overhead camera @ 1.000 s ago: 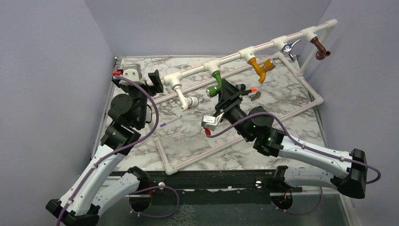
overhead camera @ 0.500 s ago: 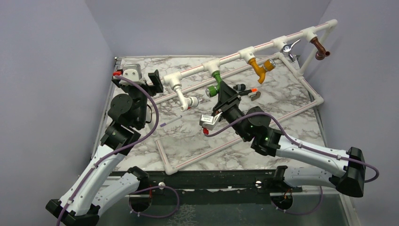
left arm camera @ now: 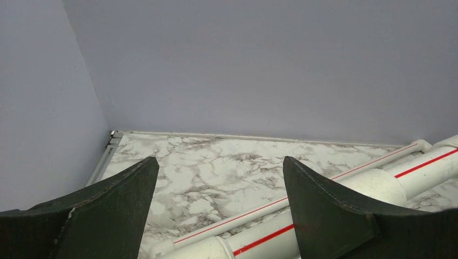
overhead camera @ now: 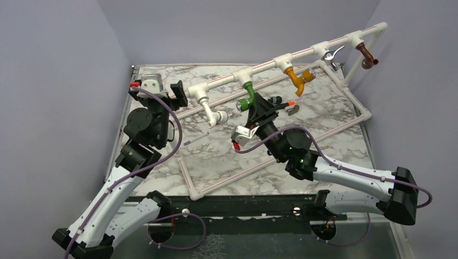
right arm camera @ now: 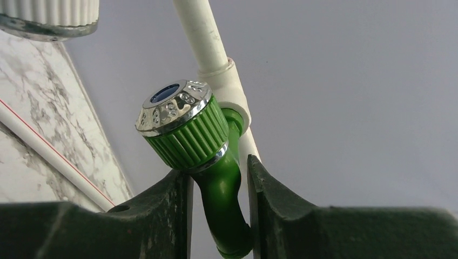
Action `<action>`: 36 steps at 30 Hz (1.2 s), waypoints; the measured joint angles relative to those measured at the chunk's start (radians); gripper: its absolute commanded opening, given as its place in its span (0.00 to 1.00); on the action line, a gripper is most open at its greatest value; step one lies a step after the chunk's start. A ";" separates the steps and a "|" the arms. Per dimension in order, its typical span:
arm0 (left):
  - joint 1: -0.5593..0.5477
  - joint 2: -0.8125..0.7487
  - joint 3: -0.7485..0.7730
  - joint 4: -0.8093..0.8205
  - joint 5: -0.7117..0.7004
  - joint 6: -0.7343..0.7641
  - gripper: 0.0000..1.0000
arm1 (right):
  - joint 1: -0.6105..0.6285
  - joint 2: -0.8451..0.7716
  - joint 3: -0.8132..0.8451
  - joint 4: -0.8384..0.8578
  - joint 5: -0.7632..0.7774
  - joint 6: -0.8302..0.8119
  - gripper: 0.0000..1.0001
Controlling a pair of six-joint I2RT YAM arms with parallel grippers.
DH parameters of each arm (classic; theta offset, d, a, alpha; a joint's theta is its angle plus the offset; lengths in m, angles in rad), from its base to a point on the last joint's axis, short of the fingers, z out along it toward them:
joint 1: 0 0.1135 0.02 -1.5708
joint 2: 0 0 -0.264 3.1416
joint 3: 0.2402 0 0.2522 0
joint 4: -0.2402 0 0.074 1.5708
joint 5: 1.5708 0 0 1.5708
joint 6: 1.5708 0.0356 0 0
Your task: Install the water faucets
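The green faucet [overhead camera: 249, 88] with a silver-capped knob hangs from a tee of the white pipe frame [overhead camera: 270, 63]. My right gripper [overhead camera: 253, 103] is shut on its bent spout from below. In the right wrist view the green faucet [right arm camera: 186, 135] sits between the fingers of the right gripper [right arm camera: 219, 170], with the spout against the pads. My left gripper [overhead camera: 174, 90] is open and empty over the frame's left end. In the left wrist view the red-striped pipe [left arm camera: 416, 167] runs behind its right finger. White [overhead camera: 213, 114], yellow [overhead camera: 300, 77], chrome [overhead camera: 330, 55] and brown [overhead camera: 368, 55] faucets hang along the same pipe.
The pipe frame's lower rails [overhead camera: 345, 121] lie across the marble table [overhead camera: 162, 156]. Small loose parts [overhead camera: 286, 105] lie just right of my right gripper, and a thin stick [overhead camera: 194, 140] lies to its left. Grey walls close in the back and sides.
My right wrist has twisted while holding the green faucet. The left arm has not moved.
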 measured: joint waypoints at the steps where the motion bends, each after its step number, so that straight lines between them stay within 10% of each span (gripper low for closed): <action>1: 0.000 0.000 0.000 0.000 0.000 0.000 0.86 | 0.000 0.001 0.000 0.005 0.001 0.014 0.01; 19: 0.003 0.000 0.000 0.002 -0.010 0.000 0.86 | -0.014 -0.022 0.081 -0.144 0.004 0.375 0.02; 31: -0.001 -0.004 0.000 -0.001 -0.005 0.000 0.86 | -0.013 -0.108 0.121 -0.356 -0.090 0.381 0.73; 36: -0.001 -0.002 0.000 0.000 -0.005 0.000 0.86 | -0.006 -0.205 0.153 -0.428 -0.167 0.327 0.85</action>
